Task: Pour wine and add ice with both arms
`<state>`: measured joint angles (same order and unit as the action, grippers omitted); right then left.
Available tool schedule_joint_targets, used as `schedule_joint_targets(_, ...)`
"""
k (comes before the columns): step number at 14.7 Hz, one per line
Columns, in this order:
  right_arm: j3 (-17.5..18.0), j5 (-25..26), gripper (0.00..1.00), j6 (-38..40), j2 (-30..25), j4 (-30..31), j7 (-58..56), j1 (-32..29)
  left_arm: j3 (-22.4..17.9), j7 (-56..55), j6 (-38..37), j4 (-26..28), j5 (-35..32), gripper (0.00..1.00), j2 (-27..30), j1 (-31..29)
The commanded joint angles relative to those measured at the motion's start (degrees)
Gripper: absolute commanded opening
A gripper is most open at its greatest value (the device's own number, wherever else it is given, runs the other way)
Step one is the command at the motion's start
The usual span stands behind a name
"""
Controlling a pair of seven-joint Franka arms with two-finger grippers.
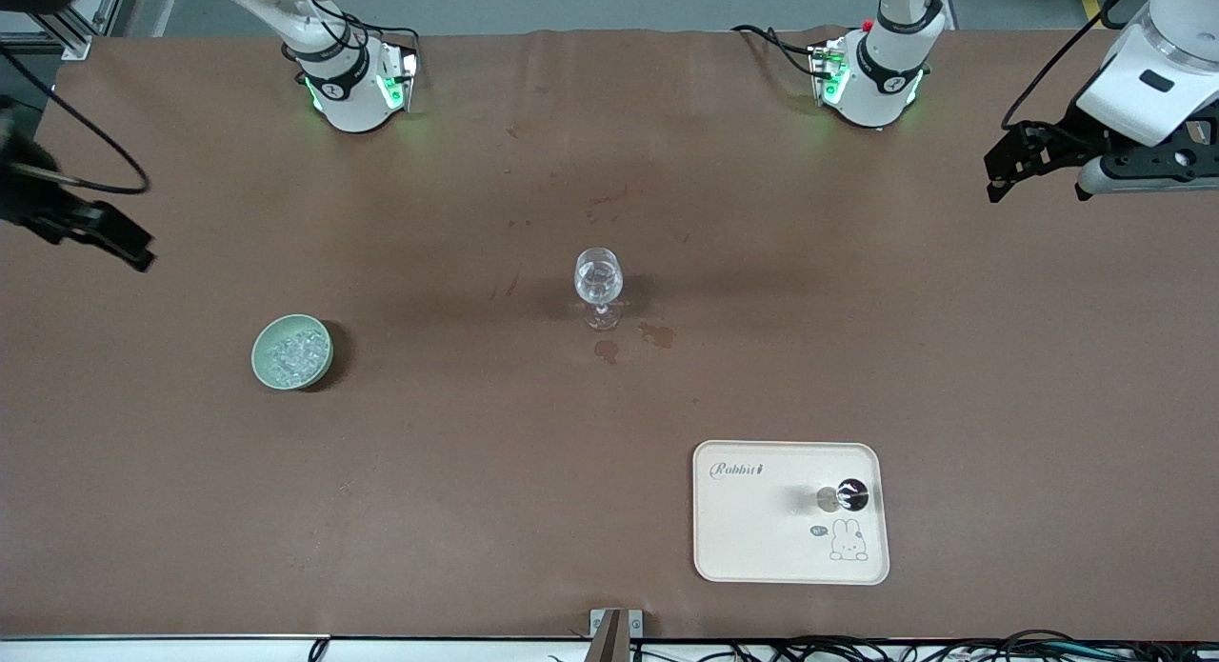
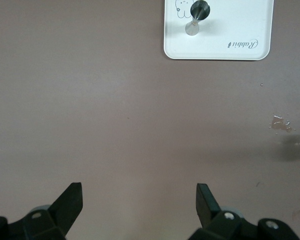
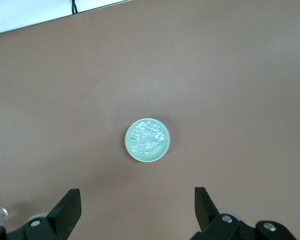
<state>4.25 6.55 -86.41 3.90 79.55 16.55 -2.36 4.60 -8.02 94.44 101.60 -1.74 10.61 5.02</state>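
Brown paper covers the table [image 1: 476,510]. Over its right-arm end hangs the right gripper [image 3: 134,207], jaws spread and holding nothing. Just nearer the front camera sits a pale green round bowl [image 1: 292,351] holding the ice [image 1: 296,350], a heap of small clear chunks. At mid-table stands a clear stemmed glass [image 1: 598,286], upright. A cream rectangular tray [image 1: 762,548] with a dark-topped stemmed cup lies nearest the camera. Over the left-arm end hangs the left gripper [image 2: 138,205], jaws spread and holding nothing.
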Motion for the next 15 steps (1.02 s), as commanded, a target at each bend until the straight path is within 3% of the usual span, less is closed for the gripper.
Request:
schedule_joint_targets(1, -6.0, -2.4, 1.00, -0.4, -2.2, 2.7, -11.0, 1.8, -0.5, 0.8, 0.1, 0.5, 0.1, 1.00, 1.3, 0.3)
schedule_joint_targets(4, -6.3, -3.0, 1.00, -0.2, -2.2, 2.6, -16.8, 0.0, -0.7, 1.2, -0.6, -2.4, 0.1, 1.00, -1.1, -0.1)
schedule_joint_targets(10, -6.1, -3.2, 1.00, -0.7, -2.1, 2.6, -12.7, 0.6, -1.3, 1.9, -5.3, -8.2, -0.2, 1.00, -4.2, -0.3)
schedule_joint_targets(15, -6.1, -5.8, 1.00, -0.3, -2.1, 2.6, -12.0, 0.5, -1.1, 1.8, -6.3, -8.8, -0.5, 1.00, -5.9, 0.3)
